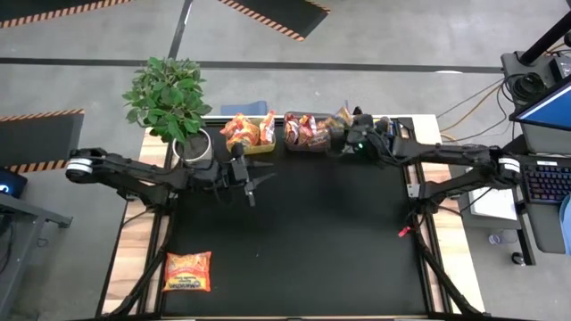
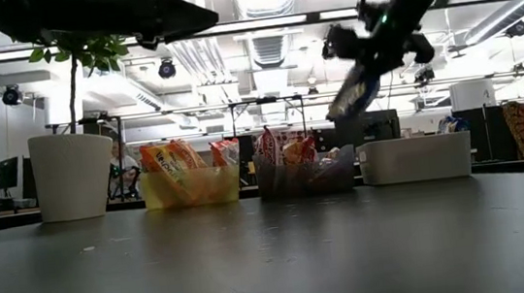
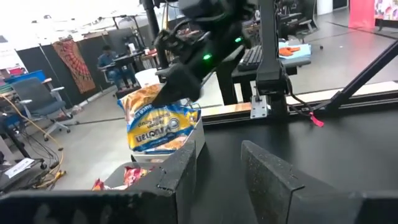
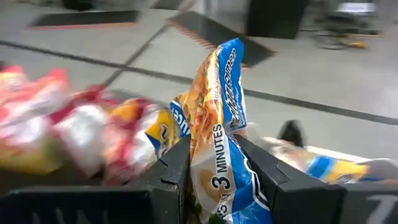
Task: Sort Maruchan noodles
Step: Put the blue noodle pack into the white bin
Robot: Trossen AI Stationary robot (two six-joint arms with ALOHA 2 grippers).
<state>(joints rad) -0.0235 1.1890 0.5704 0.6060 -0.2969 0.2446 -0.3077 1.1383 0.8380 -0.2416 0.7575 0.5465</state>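
Observation:
My right gripper [image 2: 352,96] is shut on a blue-and-yellow noodle packet [image 3: 158,124], up in the air over the far row of bins, between the dark bin [image 2: 304,174] and the white bin [image 2: 414,158]. Orange packets stand in the yellow bin [image 1: 250,134], and red ones in the dark bin [image 1: 303,132]. My left gripper [image 1: 254,183] hovers open over the black mat, nothing between its fingers [image 3: 186,168]. One orange packet [image 1: 187,272] lies flat at the table's near left corner. My right gripper pinches the blue-and-yellow packet between its two fingers, at the crumpled part printed "3 MINUTES" [image 4: 214,168]. The fingers slant downward from the table's right. The packet stands on edge in the hold, reaches out past the fingertips and hangs clear of the bins.
A leafy plant [image 1: 168,94] in a white pot [image 2: 72,176] stands at the far left beside the yellow bin. Blue-and-yellow packets [image 4: 323,168] lie in the bin below my right gripper. The black mat [image 1: 303,241] between the arms and the near edge is bare but for the orange packet.

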